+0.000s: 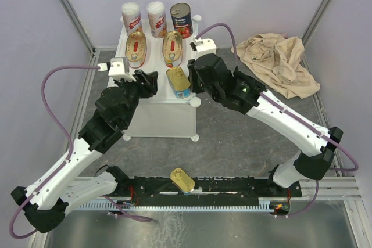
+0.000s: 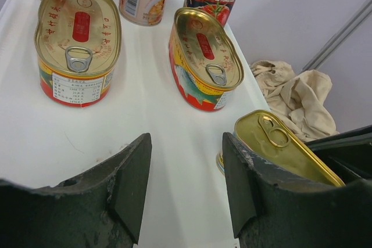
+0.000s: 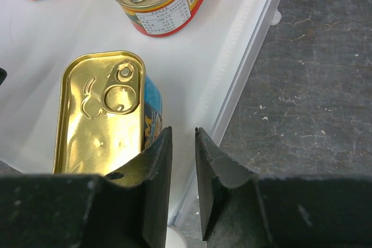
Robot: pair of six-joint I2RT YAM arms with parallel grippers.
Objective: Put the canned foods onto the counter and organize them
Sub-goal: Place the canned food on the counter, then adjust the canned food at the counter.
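The white counter (image 1: 160,120) carries two white-and-red cylinders (image 1: 132,18) (image 1: 157,19) and a dark can (image 1: 181,20) at the back. Two red-yellow oblong tins (image 1: 136,49) (image 1: 172,49) lie in front of them. A gold rectangular tin (image 1: 178,82) lies near the front right edge. My left gripper (image 2: 186,143) is open and empty over bare counter top, just left of that tin (image 2: 285,149). My right gripper (image 3: 183,132) is narrowly open and empty, with the tin (image 3: 99,114) outside its left finger. The second gold tin (image 1: 182,180) lies on the black rail by the arm bases.
A beige cloth (image 1: 279,62) lies crumpled on the dark floor at the back right. Round white knobs (image 1: 195,102) mark the counter's corners. The counter's right edge (image 3: 244,68) drops to the dark floor beside my right gripper.
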